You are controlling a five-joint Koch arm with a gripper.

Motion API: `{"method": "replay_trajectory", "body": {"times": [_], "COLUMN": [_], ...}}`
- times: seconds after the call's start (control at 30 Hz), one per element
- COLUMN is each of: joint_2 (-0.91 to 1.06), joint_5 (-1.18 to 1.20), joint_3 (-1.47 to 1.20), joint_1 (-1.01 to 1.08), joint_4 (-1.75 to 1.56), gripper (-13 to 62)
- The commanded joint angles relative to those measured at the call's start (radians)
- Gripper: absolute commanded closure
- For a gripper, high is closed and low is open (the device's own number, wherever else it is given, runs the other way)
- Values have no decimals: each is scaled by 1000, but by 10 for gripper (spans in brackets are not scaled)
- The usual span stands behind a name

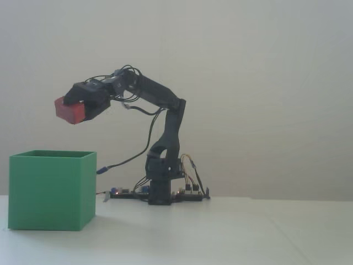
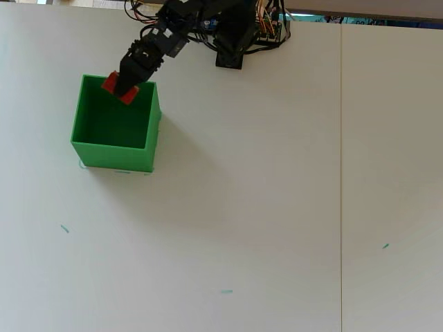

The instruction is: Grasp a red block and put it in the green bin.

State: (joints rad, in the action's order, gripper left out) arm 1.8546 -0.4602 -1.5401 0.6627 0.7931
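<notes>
The gripper (image 1: 70,109) is clamped on the red block (image 1: 68,111), held in the air. Directly below it stands the green bin (image 1: 51,190); in the overhead view the block (image 2: 119,88) sits over the bin's (image 2: 149,124) far rim.

Soft, even daylight (no glare) leaves both views slightly hazy, with a faint shadow beside the green bin (image 2: 114,123) toward 4 o'clock overhead.
</notes>
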Motion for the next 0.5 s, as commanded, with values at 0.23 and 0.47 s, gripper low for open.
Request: {"method": "replay_trajectory", "body": {"times": [0.23,0.47], "joint_2": [-25,-75], "joint_5": [3,11], "joint_3": [86,137], "joint_1": [9,12], "joint_4": [-91,-91], "gripper": [457,457]}}
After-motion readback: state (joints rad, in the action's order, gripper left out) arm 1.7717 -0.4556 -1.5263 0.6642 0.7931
